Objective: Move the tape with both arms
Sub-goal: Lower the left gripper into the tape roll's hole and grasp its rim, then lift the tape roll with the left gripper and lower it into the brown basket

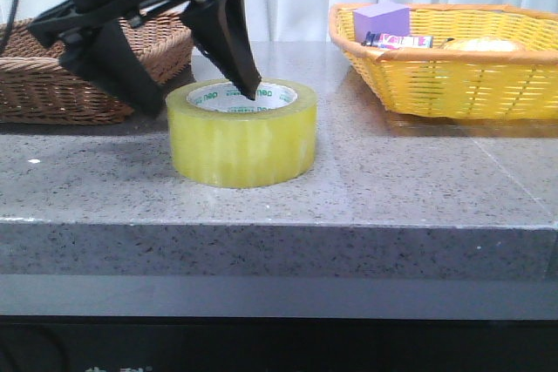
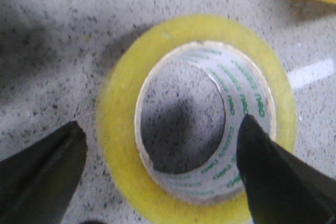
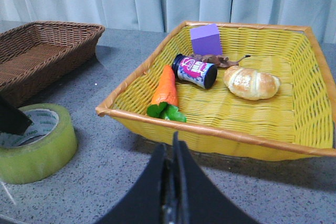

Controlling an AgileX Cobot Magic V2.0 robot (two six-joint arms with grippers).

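Observation:
The tape (image 1: 242, 132), a wide yellow translucent roll with a white core printed in green, lies flat on the grey stone table. My left gripper (image 1: 205, 98) is open and straddles the roll's wall: one finger (image 2: 273, 177) is inside the core, the other finger (image 2: 42, 171) is outside the roll. The tape fills the left wrist view (image 2: 121, 145) and also shows in the right wrist view (image 3: 37, 145). My right gripper (image 3: 172, 150) is shut and empty, above the table in front of the yellow basket. It is out of the front view.
A yellow wicker basket (image 1: 453, 76) at the right holds a purple block (image 3: 206, 39), a carrot (image 3: 166, 90), a small jar (image 3: 195, 71) and a bread roll (image 3: 251, 82). A brown wicker basket (image 1: 52, 76) stands at the back left.

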